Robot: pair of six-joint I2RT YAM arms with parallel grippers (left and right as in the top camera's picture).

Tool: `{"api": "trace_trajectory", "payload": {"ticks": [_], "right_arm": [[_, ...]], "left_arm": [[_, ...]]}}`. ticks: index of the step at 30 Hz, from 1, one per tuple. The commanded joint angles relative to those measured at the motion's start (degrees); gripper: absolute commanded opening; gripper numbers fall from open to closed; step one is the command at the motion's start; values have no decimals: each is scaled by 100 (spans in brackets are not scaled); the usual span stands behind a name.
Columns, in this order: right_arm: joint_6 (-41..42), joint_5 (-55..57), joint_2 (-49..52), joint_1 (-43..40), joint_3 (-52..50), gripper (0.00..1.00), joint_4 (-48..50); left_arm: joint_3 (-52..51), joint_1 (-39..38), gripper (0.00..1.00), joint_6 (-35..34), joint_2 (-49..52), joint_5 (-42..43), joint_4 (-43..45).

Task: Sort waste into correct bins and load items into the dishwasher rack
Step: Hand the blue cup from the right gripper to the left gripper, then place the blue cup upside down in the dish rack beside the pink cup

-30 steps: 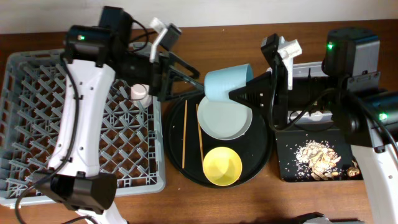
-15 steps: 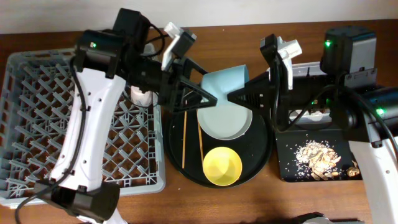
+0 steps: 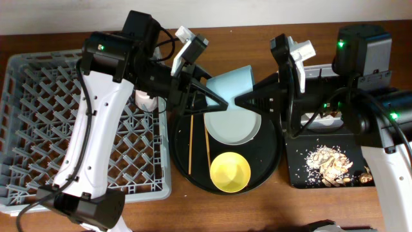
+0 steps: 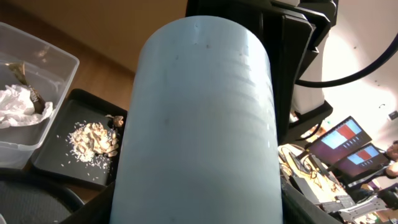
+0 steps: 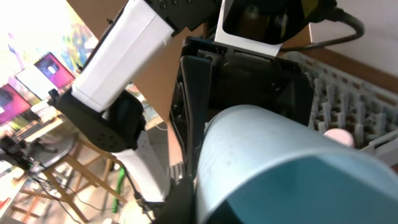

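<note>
The small blue cup [image 3: 233, 82] hangs on its side above the pale plate [image 3: 235, 125], between both grippers. My right gripper [image 3: 250, 98] is shut on its rim end; the cup's mouth fills the right wrist view [image 5: 267, 162]. My left gripper [image 3: 217, 96] is closed on the cup's base end, and the cup's wall fills the left wrist view [image 4: 199, 118]. The yellow bowl [image 3: 230, 172] sits in front of the plate. The pink cup [image 3: 144, 98] stands in the grey dishwasher rack [image 3: 38, 129].
Plate, bowl and two chopsticks [image 3: 191, 138] lie on a large round black tray [image 3: 183, 164]. At the right, a shallow black tray [image 3: 297, 174] holds food scraps [image 3: 329, 161]. The clear tub [image 4: 59, 59] behind it holds white tissue [image 4: 15, 102].
My left gripper has moved right from near the rack to the blue cup, and its fingers now grip it. The right gripper has kept holding the cup almost still.
</note>
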Motion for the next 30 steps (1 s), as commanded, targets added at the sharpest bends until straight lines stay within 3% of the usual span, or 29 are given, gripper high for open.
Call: {"api": "trace_trajectory", "payload": {"ticks": [1, 9, 12, 15, 19, 25, 30], "right_arm": [[-81, 164, 37, -28, 26, 22, 24], [-79, 247, 31, -837, 26, 70, -129], [-79, 826, 33, -1309, 26, 71, -612], [-81, 1880, 33, -1572, 24, 71, -1202], [-79, 3056, 50, -1591, 20, 70, -1727], [-81, 3746, 153, -1591, 0, 70, -2203], [-81, 3746, 195, -1591, -2, 70, -2284]], "left_arm": [[66, -59, 34, 24, -149, 208, -26], [66, 553, 34, -483, -170, -1349, -48], [66, 852, 34, -1521, -175, -2946, -48], [61, 999, 34, -2800, -175, -5056, -48], [28, 986, 34, -3958, -175, -6920, -48], [-966, 988, 34, -4540, -170, -7764, -15], [-2111, 999, 35, -4706, -168, -7984, 619]]}}
